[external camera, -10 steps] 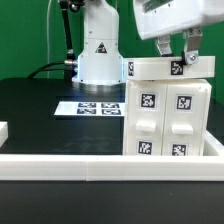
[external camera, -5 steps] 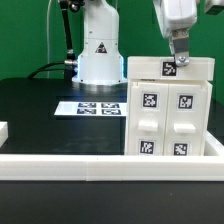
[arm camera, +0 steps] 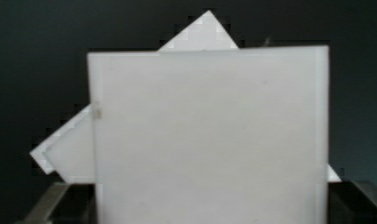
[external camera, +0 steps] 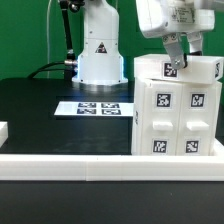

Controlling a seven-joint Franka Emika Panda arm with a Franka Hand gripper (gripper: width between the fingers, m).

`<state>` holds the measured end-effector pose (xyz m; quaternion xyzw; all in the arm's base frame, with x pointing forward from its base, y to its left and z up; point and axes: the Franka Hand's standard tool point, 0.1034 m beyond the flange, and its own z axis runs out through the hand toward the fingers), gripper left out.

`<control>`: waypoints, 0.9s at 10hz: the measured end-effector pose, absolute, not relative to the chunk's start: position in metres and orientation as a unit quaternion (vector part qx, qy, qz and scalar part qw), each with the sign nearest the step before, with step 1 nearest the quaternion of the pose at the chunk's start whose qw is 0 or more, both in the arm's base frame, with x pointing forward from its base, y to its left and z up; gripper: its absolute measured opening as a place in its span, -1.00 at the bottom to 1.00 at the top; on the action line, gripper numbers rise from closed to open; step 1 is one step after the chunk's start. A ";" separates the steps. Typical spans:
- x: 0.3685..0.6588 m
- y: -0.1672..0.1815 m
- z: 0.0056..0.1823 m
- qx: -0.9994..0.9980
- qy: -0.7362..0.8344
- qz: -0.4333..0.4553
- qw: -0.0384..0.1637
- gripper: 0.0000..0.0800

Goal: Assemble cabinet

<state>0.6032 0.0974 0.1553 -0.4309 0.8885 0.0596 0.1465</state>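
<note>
Cabinet point(external camera: 178, 110) — 1 large white plastic box, 2 tagged front panels, directly under the gripper point(external camera: 173, 68), fingers at its top edge. Jaw spread: about two-thirds open. Likely rigid, light, smooth — grip wide top block across its sides.

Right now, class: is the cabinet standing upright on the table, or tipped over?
Upright. In the exterior view the cabinet stands on its base behind the white rail, front panels vertical, top face level under the gripper.
</note>
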 end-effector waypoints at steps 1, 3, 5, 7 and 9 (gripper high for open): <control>0.604 0.097 0.155 -0.429 0.889 0.062 0.149 0.40; 0.604 0.098 0.156 -0.432 0.887 0.061 0.152 0.42; 0.605 0.099 0.160 -0.449 0.878 0.059 0.156 0.82; 0.607 0.100 0.170 -0.454 0.874 0.058 0.163 0.99; 0.610 0.100 0.181 -0.456 0.871 0.057 0.174 0.99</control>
